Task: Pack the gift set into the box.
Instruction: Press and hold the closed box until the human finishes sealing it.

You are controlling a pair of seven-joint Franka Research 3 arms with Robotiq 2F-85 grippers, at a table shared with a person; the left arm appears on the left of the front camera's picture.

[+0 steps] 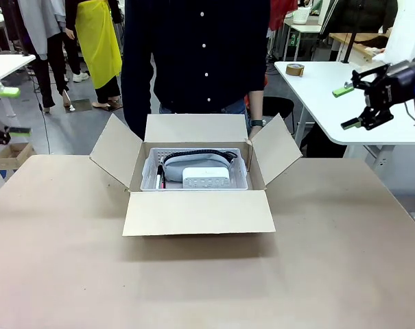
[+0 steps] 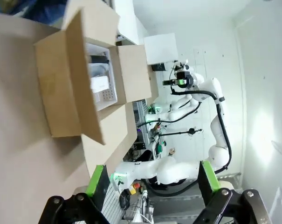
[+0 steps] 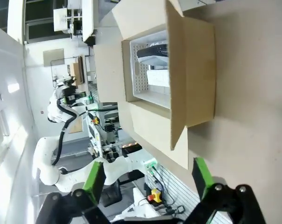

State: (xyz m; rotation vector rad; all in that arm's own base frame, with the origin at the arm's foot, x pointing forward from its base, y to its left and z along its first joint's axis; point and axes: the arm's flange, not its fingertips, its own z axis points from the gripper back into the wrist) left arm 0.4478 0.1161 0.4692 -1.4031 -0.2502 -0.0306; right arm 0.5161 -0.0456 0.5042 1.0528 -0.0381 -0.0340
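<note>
The brown cardboard box [image 1: 199, 212] stands mid-table with all four flaps spread open. Inside it sits the gift set: a white perforated basket [image 1: 147, 179] with a grey zip pouch [image 1: 193, 162], a white pack [image 1: 206, 178] and a slim pen [image 1: 160, 177] at its left. My left gripper [image 1: 12, 111] hangs open at the far left, off the table's edge. My right gripper [image 1: 351, 106] is open, raised at the far right. The left wrist view looks past the open left gripper [image 2: 152, 182] at the box [image 2: 80, 79]. The right wrist view has the open right gripper [image 3: 147, 179], the box [image 3: 199, 70] and the basket [image 3: 145, 70].
A person in a dark shirt [image 1: 200, 55] stands right behind the box, one hand [image 1: 256, 123] by its right flap. The brown table [image 1: 193, 288] is bare around the box. A white table [image 1: 330, 103] with a tape roll [image 1: 295, 69] stands at right, a small carton [image 1: 12, 154] on the floor at left.
</note>
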